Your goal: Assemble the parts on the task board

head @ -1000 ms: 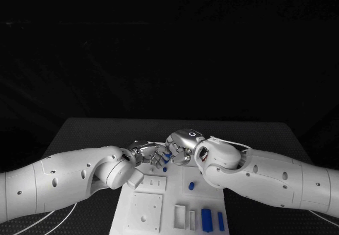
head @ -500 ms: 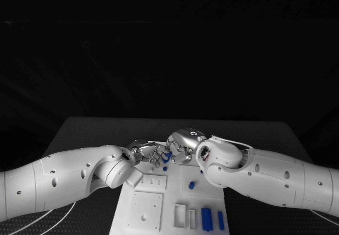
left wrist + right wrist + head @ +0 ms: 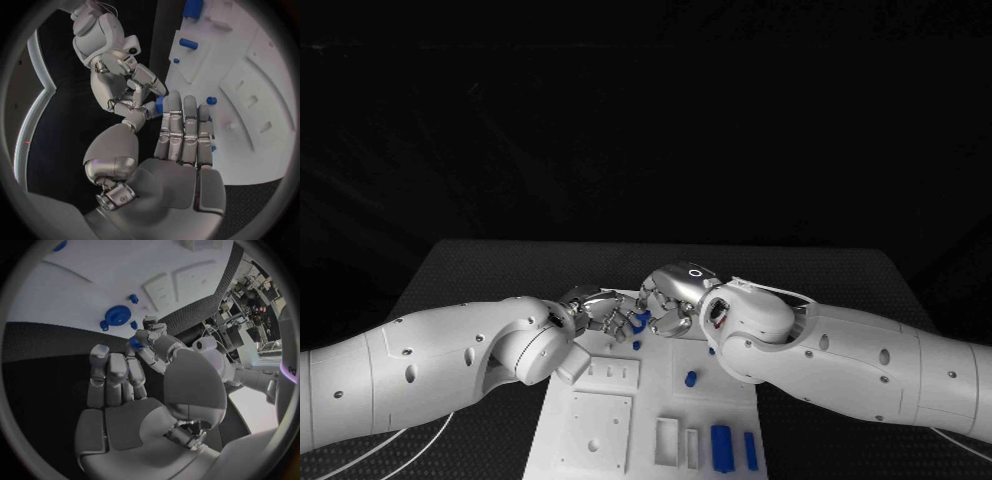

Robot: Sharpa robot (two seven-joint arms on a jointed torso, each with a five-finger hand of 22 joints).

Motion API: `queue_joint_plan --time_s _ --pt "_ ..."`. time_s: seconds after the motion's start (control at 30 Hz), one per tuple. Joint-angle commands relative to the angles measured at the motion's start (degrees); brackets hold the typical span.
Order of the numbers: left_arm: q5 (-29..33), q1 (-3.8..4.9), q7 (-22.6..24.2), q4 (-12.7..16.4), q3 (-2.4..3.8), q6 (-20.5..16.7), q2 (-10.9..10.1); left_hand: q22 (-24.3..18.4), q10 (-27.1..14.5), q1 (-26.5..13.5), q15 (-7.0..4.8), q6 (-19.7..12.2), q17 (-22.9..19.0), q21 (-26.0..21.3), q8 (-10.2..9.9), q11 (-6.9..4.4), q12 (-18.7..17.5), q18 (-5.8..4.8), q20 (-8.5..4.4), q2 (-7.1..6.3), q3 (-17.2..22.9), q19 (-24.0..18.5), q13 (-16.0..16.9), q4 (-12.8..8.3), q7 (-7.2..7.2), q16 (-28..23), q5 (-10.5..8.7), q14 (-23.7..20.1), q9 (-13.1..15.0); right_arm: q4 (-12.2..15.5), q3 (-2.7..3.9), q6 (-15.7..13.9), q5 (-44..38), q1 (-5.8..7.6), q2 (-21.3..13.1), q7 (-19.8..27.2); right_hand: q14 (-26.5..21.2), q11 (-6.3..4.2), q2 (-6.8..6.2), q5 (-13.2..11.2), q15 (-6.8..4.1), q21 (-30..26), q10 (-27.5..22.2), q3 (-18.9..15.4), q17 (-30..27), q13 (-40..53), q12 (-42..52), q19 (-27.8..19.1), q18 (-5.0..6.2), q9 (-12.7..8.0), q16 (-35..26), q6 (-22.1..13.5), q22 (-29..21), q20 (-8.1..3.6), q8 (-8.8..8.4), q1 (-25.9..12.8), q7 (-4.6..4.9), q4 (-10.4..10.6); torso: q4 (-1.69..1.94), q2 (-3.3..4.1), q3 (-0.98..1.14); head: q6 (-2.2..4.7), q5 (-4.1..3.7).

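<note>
Here both robot hands meet at the board's [image 3: 589, 420] far end, left robot hand [image 3: 596, 310] and right robot hand [image 3: 668, 300] pinching one blue part [image 3: 159, 104] between fingertips, likely your handover or alignment before insertion.

White left arm's silver many-fingered left hand [image 3: 596, 308] meeting silver many-fingered right hand [image 3: 669, 300] fingertip to fingertip; both pinching together.
</note>
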Motion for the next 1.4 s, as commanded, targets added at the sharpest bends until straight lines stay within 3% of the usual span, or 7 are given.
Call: queue_joint_plan --time_s 0.03,0.3,0.5,0.77,1.23,1.3,1.4 --pt "-3.31 0.05 -0.78 -0.46 0.01 0.1 0.09 1.25 -0.08 1.17 -0.01 0.28 -0.07 0.21 0.4 -0.47 -0.12 -0.87 -1.1 1.2 0.37 -0.39 -0.01 0.12 -0.09 0.34 0.41 -0.37 0.1 -0.48 0.0 -0.6 0.15 0.0 -0.08 0.77 0.21 0.11 0.18 -0.37 -0.17 -0.38 -0.68 -0.44 0.05 -0.23 -0.3 -0.07 2.19 -0.11 -0.24 0.85 -0.07 -0.09 0.14 -0.37 0.61 0.0 -0.02 -0.02 0.0 0.0 0.11" --pt "-11.4 0.04 -2.46 -1.97 -0.01 1.18 0.2 1.36 0.18 1.69 -0.15 0.56 -0.07 1.19 0.33 -0.57 0.02 -0.87 -1.51 0.91 0.55 0.31 0.04 0.12 -0.2 0.65 1.05 -0.17 0.8 -5.81 0.01 -4.09 0.59 0.0 -0.53 -1.05 -1.03 2.06 -1.25 -1.66 1.62 -2.08 -8.75 1.1 -0.62 -8.24 -6.96 -1.8 2.19 -1.83 -2.1 -5.74 -0.75 0.59 -3.39 0.88 2.71 0.1 -0.01 -0.19 0.03 -0.01 0.09" --pt "-16.3 0.12 -3.64 -3.03 -0.02 3.06 -0.11 1.34 0.39 1.81 -0.25 0.74 -0.06 1.52 0.36 -0.66 0.13 -0.87 -1.65 0.79 0.53 0.39 0.08 0.1 -0.28 0.84 1.18 -0.03 1.18 -9.28 0.06 -5.71 1.43 0.0 -0.65 -0.16 -1.04 2.34 -1.31 -0.29 1.9 -2.37 -8.92 2.69 -0.63 -8.78 -7.16 -1.97 2.19 -1.98 -2.46 -5.99 -0.86 1.04 -3.41 2.18 2.98 -0.4 -0.02 -0.43 0.14 -0.2 0.27" --pt "-25.78 1.92 -8.43 -1.05 -0.3 7.01 -1.54 1.29 0.75 2.21 -0.48 1.01 -0.02 2.0 0.38 -0.86 0.27 -0.87 -1.89 0.44 0.61 0.54 0.12 0.11 -0.43 1.18 1.26 0.3 1.81 -13.66 0.09 -8.88 6.87 0.0 -1.2 1.81 -0.75 2.34 -1.41 1.08 1.92 -2.29 -8.68 3.35 -0.56 -9.15 -6.95 -1.76 2.19 -2.01 -2.56 -5.71 -0.81 1.3 -3.13 2.03 2.97 -0.4 0.01 -1.34 0.39 -1.04 0.65" --pt "-42.45 2.05 -14.7 1.94 -0.73 8.0 -2.14 1.22 1.62 2.83 -0.92 1.6 -0.19 2.83 0.3 -1.17 0.18 -0.87 -2.4 -0.36 0.76 1.08 0.02 0.07 -0.72 1.48 1.83 1.06 2.9 -18.65 0.09 -13.21 23.42 -0.01 -1.72 10.54 -1.15 2.21 -1.3 -0.04 1.81 -3.03 -9.09 2.38 -1.06 -9.94 -7.2 -2.57 2.19 -2.02 -3.83 -5.17 -1.02 1.73 -2.6 0.42 2.82 0.09 0.32 -2.84 0.46 -3.34 1.08" --pt "-45.36 2.04 -16.28 2.97 -1.54 8.38 -2.56 1.22 1.75 2.98 -0.97 1.7 -0.21 2.93 0.29 -1.21 0.16 -0.87 -2.46 -0.51 0.81 1.11 0.0 0.06 -0.76 1.51 1.93 1.14 3.05 -19.08 0.08 -12.59 27.34 -0.01 -1.93 12.06 -3.07 2.41 -1.1 -1.09 2.07 -4.71 -10.69 1.38 -2.17 -10.97 -8.72 -4.78 1.99 -2.06 -6.1 -5.19 -1.52 2.61 -2.47 -1.35 2.92 0.57 0.31 -2.99 0.37 -3.85 1.23" --pt "-47.2 2.02 -17.18 3.33 -1.55 8.17 -2.52 1.18 1.98 3.14 -1.02 1.85 -0.23 2.96 0.25 -1.3 0.15 -0.87 -2.56 -0.67 0.88 1.0 -0.02 0.06 -0.82 1.59 2.24 1.3 3.27 -19.44 0.08 -12.86 29.32 -0.01 -2.04 13.06 -4.24 2.37 -0.46 -2.87 2.05 -6.05 -12.03 -0.94 -3.25 -11.94 -9.74 -6.43 2.09 -2.04 -7.8 -5.21 -1.89 3.52 -2.25 -2.5 2.95 0.22 0.29 -3.1 0.36 -4.1 1.32"
